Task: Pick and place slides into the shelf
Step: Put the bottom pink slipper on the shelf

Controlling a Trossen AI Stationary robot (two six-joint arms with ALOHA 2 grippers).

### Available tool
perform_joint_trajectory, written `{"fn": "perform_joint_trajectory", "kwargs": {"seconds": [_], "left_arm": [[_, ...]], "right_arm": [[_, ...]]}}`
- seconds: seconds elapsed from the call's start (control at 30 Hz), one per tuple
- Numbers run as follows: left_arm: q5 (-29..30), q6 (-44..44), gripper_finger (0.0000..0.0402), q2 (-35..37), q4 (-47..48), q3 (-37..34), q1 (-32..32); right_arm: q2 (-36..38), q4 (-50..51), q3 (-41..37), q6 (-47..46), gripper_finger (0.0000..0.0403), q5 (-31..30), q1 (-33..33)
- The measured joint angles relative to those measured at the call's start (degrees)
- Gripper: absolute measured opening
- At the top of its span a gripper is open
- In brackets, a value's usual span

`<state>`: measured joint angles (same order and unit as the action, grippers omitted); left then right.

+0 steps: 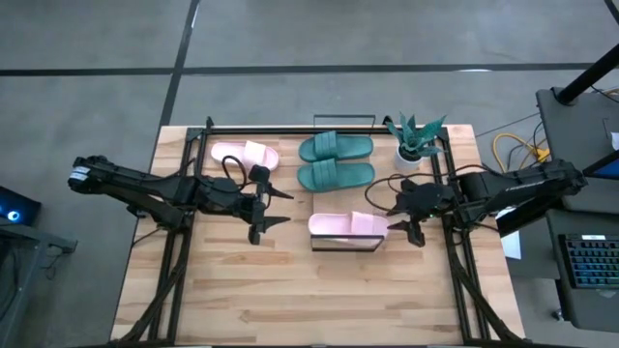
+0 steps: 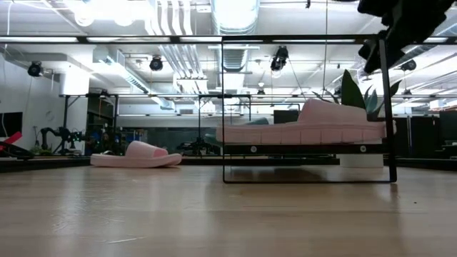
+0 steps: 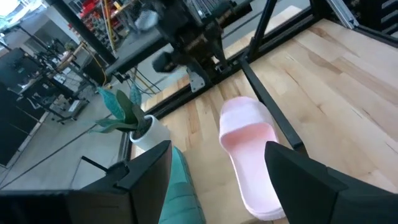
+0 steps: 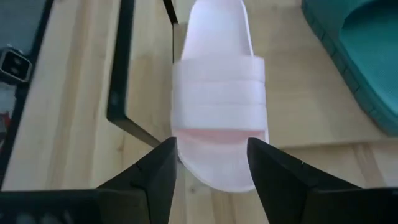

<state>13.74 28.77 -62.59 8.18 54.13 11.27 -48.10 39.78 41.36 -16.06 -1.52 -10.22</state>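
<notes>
On the desk (image 1: 290, 300), one pale pink slide (image 1: 346, 224) lies on top of the shelf (image 1: 344, 243) near the centre. The right claw (image 1: 408, 211) hovers at its 3 o'clock, fingers apart and empty. The left claw (image 1: 276, 208), fingers also apart, hangs at 9 o'clock of the shelf. The second pink slide (image 1: 244, 155) rests at 11 o'clock, the two teal slides (image 1: 336, 161) at 12, beside a potted plant (image 1: 414, 141).
</notes>
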Motion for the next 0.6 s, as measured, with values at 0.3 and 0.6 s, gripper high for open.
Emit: {"fn": "perform_joint_trajectory", "kwargs": {"seconds": [0.3, 0.6], "left_arm": [[-2.0, -8.8, 0.0242, -0.8, 4.2, -3.5, 0.0], [-5.1, -6.4, 0.0242, -8.9, -1.1, -11.2, 0.2]], "right_arm": [[-0.5, -7.5, 1.5, 2.2, 0.0178, 0.0, 0.0], [-2.5, -8.8, 1.5, 6.4, 0.0178, 0.0, 0.0]]}}
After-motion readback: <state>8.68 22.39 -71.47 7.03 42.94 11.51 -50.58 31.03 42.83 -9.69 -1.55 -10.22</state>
